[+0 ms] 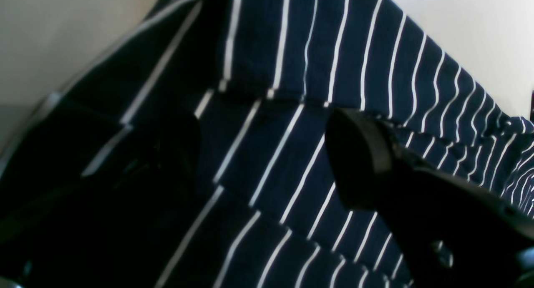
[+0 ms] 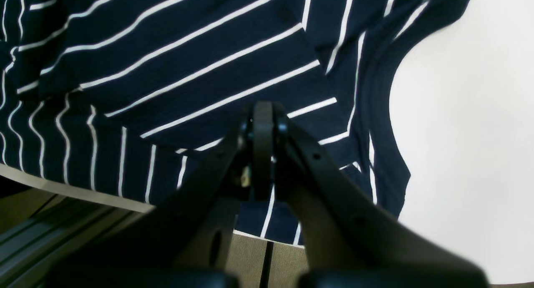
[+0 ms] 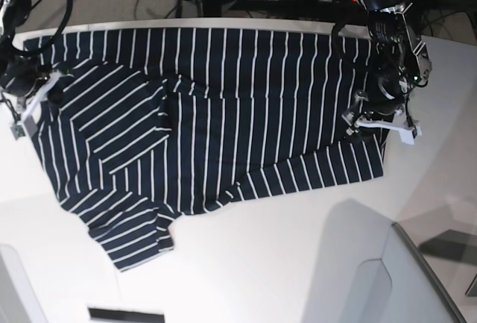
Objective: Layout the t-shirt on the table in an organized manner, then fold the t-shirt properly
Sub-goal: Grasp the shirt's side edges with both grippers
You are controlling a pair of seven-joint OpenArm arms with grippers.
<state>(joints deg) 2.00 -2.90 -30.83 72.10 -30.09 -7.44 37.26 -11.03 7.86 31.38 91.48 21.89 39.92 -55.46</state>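
I see the white table [image 3: 298,263] with the navy striped t-shirt [image 3: 223,114] spread across its far half — my left gripper [image 1: 263,154] released above the hem, my right gripper [image 2: 262,125] shut just above the cloth.

The t-shirt [image 3: 216,114] is dark navy, near black, with thin evenly spaced white stripes; those on the sleeve at 8 o'clock slant against the body's. The table [image 3: 298,263] is plain matte white. Both grippers, left [image 1: 267,154] and right [image 2: 263,112], are black
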